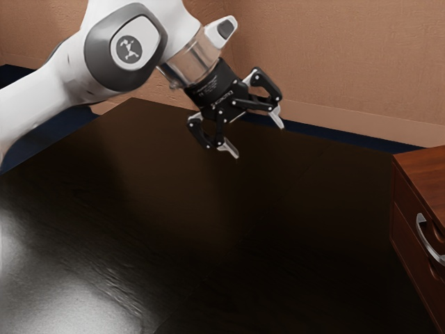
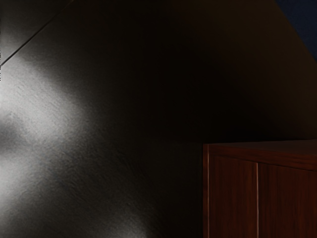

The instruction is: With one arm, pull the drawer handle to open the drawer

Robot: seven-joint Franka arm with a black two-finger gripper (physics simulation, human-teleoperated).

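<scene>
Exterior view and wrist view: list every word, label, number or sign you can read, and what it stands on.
White emblem, no letters: on the arm's grey joint cap.
Small white print on the gripper body: too small to read.
Drawer cabinet, table: no text.

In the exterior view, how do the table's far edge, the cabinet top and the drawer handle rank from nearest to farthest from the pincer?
Measured from the open pincer:
1. Table's far edge, just behind and below it.
2. Cabinet top, at the exterior view's right.
3. Handle, lower on the cabinet front, at the right edge.
</scene>
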